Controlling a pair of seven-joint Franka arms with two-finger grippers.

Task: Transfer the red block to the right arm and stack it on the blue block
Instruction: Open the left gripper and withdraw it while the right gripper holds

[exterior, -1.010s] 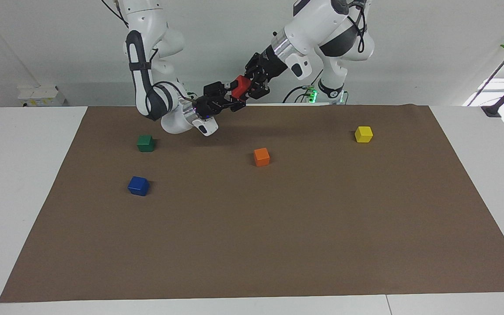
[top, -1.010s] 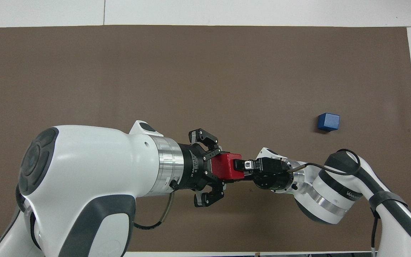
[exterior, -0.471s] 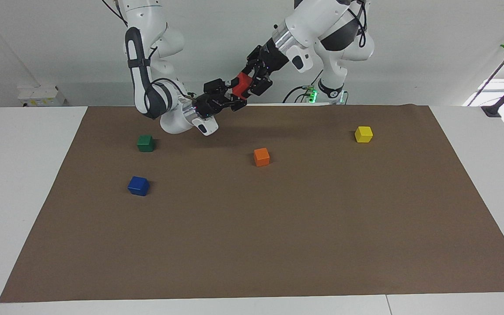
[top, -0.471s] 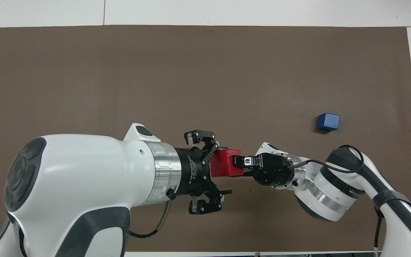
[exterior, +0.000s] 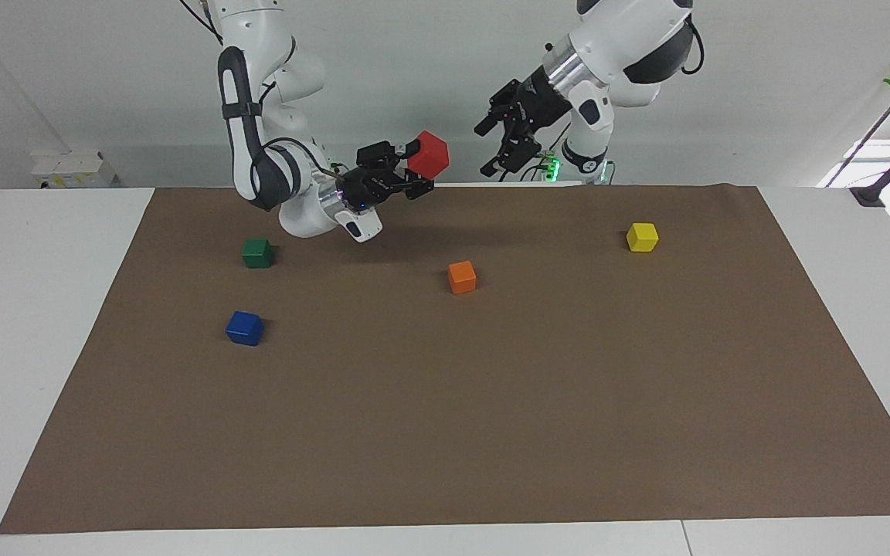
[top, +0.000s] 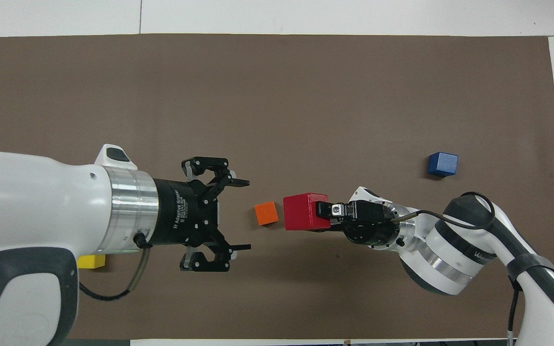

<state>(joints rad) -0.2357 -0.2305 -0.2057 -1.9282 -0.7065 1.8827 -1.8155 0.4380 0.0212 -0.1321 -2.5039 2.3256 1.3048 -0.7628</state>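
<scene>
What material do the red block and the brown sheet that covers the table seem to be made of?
The red block, held up by the right gripper: probably painted wood or hard plastic; flat even faces, crisp edges, slight sheen. It cannot be told which.
The brown sheet: looks like matte paper or thin card; no shine, cut straight edges, lying flat on the white table.

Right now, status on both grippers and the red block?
Right gripper shut on red block, held in the air. Left gripper open, apart from it. Blue block bare on the mat, green block nearby.
</scene>
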